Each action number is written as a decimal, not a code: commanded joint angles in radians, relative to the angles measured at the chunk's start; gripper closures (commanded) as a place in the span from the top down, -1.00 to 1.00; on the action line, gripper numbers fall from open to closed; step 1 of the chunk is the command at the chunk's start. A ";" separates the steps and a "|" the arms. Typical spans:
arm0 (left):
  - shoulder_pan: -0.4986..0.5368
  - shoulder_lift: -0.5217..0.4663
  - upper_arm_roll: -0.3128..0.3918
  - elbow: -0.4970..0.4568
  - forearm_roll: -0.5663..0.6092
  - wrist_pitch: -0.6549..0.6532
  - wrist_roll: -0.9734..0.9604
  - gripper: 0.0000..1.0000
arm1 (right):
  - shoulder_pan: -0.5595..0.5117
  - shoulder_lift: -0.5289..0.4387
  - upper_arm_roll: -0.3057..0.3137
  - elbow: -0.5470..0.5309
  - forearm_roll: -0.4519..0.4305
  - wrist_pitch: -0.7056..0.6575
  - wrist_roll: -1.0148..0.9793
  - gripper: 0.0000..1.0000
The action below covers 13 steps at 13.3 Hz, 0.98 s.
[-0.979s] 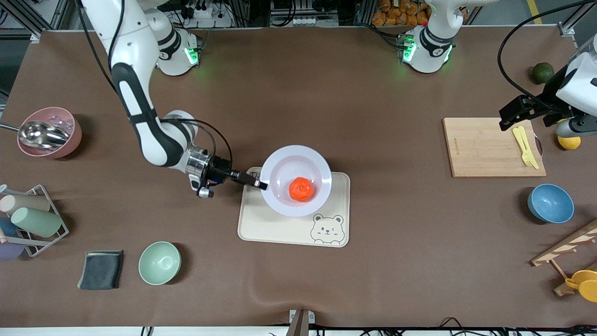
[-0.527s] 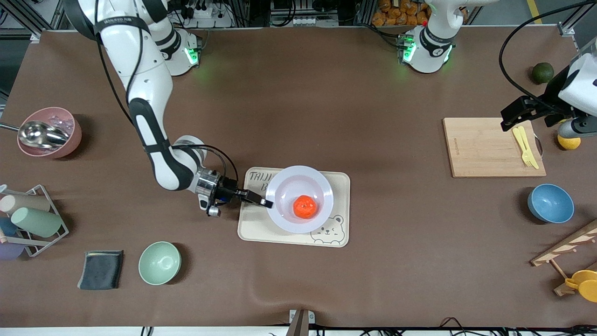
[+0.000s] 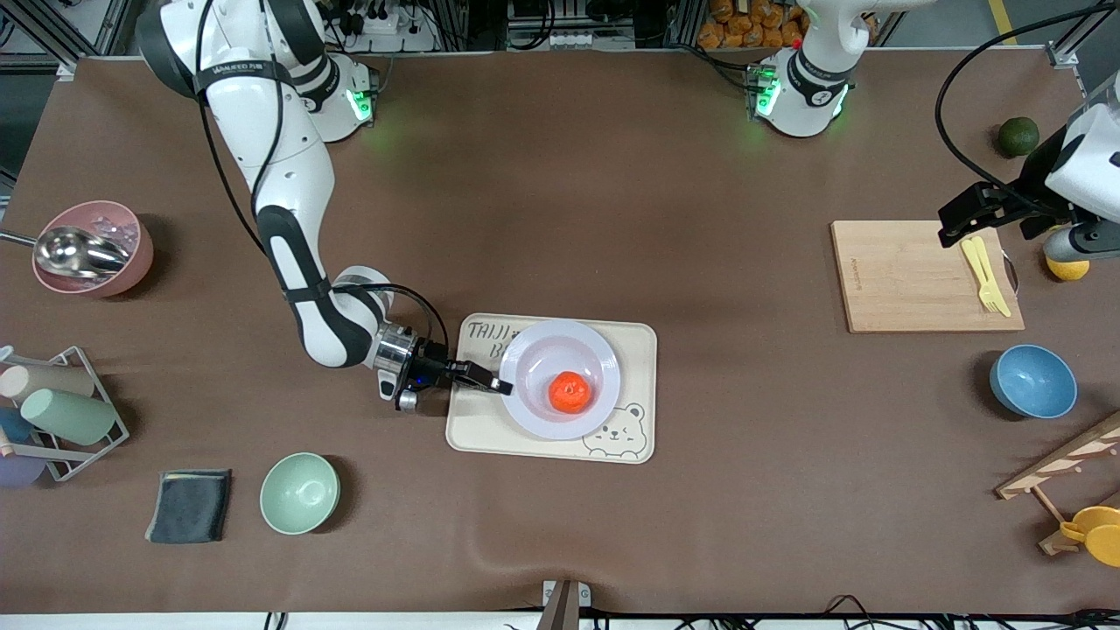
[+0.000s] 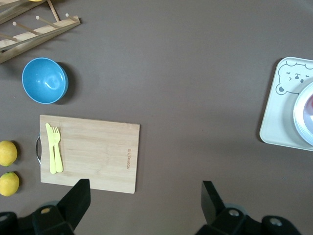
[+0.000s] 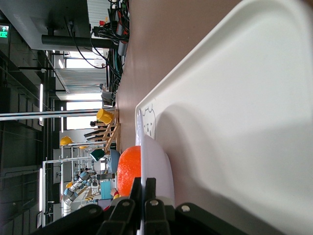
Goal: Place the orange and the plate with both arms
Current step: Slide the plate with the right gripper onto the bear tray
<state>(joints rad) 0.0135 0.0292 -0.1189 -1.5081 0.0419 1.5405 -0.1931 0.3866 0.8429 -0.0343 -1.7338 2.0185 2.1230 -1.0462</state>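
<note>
Brown table (image 3: 560, 175), past tense log: bear tray (image 3: 490, 429) sat at lower centre of frame, plate (image 3: 542, 346) resting on it, orange (image 3: 568, 391) in the plate's well. Right gripper (image 3: 500, 385) was pinched shut on the plate's rim at its right-arm-end edge, level. Left gripper (image 4: 142, 196), jaws wide and empty, waited over the cutting board (image 3: 910, 280), upper right of frame.

You see a brown table (image 3: 560, 192) with the cream bear tray (image 3: 643, 350) lying near its middle. Toward the right arm's end from the tray sit a pink bowl (image 3: 131, 262), a wire cup rack (image 3: 83, 411), a dark folded cloth (image 3: 189, 505) and a mint-green bowl (image 3: 299, 493). Toward the left arm's end lie a wooden cutting board (image 3: 910, 280), a blue bowl (image 3: 1032, 381), a dark green fruit (image 3: 1018, 136), a lemon (image 3: 1067, 267) and a wooden rack (image 3: 1063, 464).
</note>
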 commanded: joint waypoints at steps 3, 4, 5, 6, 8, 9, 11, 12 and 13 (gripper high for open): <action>0.000 -0.009 0.005 -0.006 -0.020 -0.014 0.023 1.00 | -0.037 0.013 0.008 0.028 -0.056 -0.014 0.002 -0.16; -0.001 -0.009 0.005 -0.003 -0.020 -0.017 0.021 1.00 | -0.038 0.012 0.010 0.027 -0.061 -0.015 0.021 0.23; -0.001 -0.009 0.005 -0.003 -0.022 -0.017 0.021 1.00 | -0.031 0.012 0.008 0.028 -0.064 -0.015 0.058 0.55; -0.003 -0.009 0.005 -0.004 -0.022 -0.017 0.021 1.00 | -0.032 0.008 0.008 0.033 -0.076 -0.014 0.069 0.57; -0.001 -0.011 0.005 -0.004 -0.022 -0.020 0.023 1.00 | -0.035 0.005 0.008 0.034 -0.095 -0.014 0.093 0.69; -0.001 -0.009 0.005 -0.003 -0.022 -0.019 0.021 1.00 | -0.034 0.004 0.008 0.036 -0.101 -0.014 0.113 0.73; -0.001 -0.009 0.005 -0.001 -0.022 -0.019 0.021 1.00 | -0.035 0.001 0.008 0.036 -0.122 -0.014 0.127 0.82; 0.000 -0.009 0.005 -0.001 -0.020 -0.019 0.023 1.00 | -0.035 -0.002 0.008 0.037 -0.136 -0.014 0.153 0.90; -0.001 -0.009 0.005 -0.001 -0.022 -0.019 0.021 1.00 | -0.034 -0.010 0.007 0.040 -0.154 -0.011 0.191 0.95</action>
<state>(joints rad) 0.0133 0.0293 -0.1190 -1.5090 0.0419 1.5328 -0.1931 0.3676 0.8426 -0.0359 -1.7035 1.9104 2.1107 -0.9196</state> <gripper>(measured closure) 0.000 0.079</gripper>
